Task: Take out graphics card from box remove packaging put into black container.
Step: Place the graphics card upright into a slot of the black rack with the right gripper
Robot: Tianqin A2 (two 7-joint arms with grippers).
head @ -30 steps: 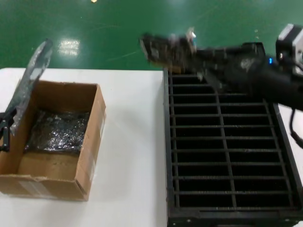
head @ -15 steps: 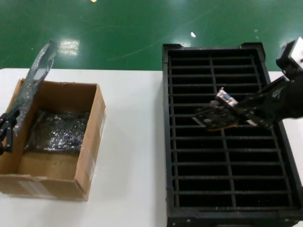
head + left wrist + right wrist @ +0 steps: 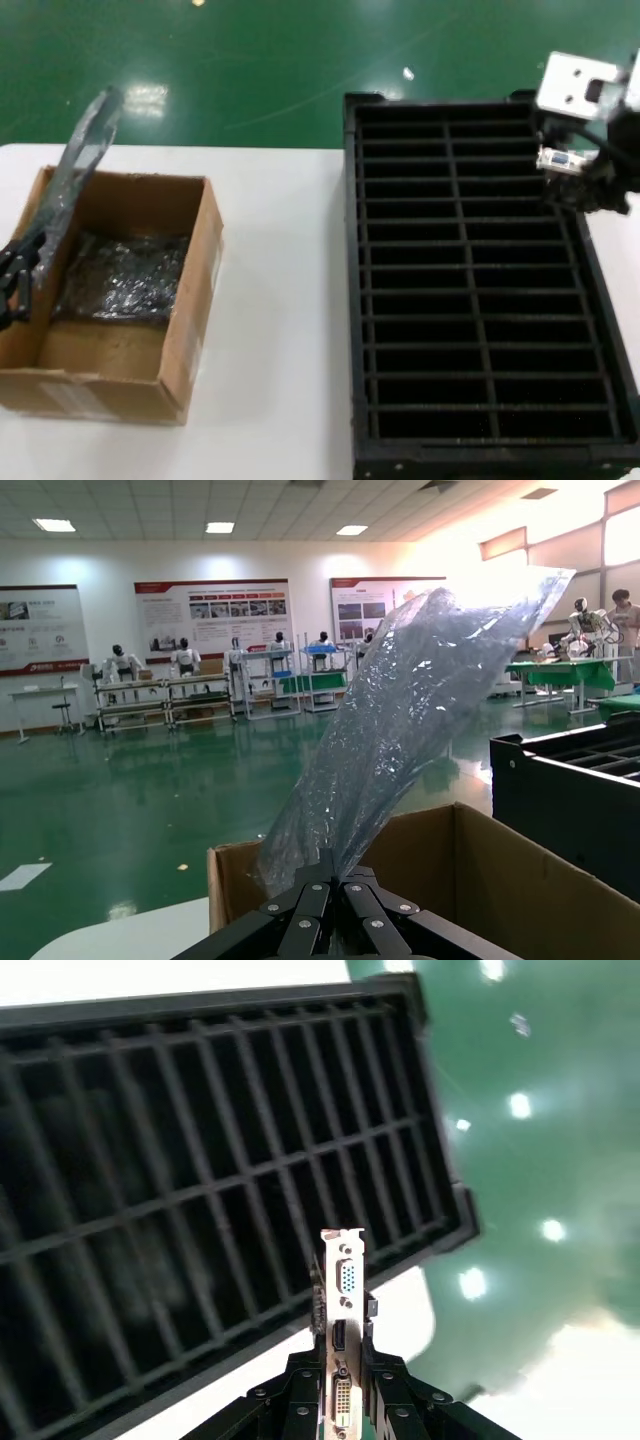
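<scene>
The right gripper (image 3: 340, 1400) is squeezed tight on the graphics card (image 3: 342, 1290). Its black fingers (image 3: 300, 1400) press on both sides of the card's silver end piece, the one with the blue plug hole. In the head view the right gripper (image 3: 590, 185) is up in the air by the far right corner of the black container (image 3: 356, 300). The card (image 3: 560, 160) is not in a slot; only its silver end shows clearly there. The slots I can see look empty, but they are dark, so I am not sure.

The left gripper (image 3: 330, 900) is pinched shut on the bottom end of the packaging (image 3: 400, 730). The shiny grey bag sticks up tall and leans a bit. In the head view the left gripper (image 3: 12, 275) sits at the left wall of the box (image 3: 185, 300), and the bag (image 3: 75, 170) stands up past the box top. More crinkly plastic (image 3: 125, 275) lies flat inside the box. The box and the black tray both sit on a white table (image 3: 280, 300), well apart.
</scene>
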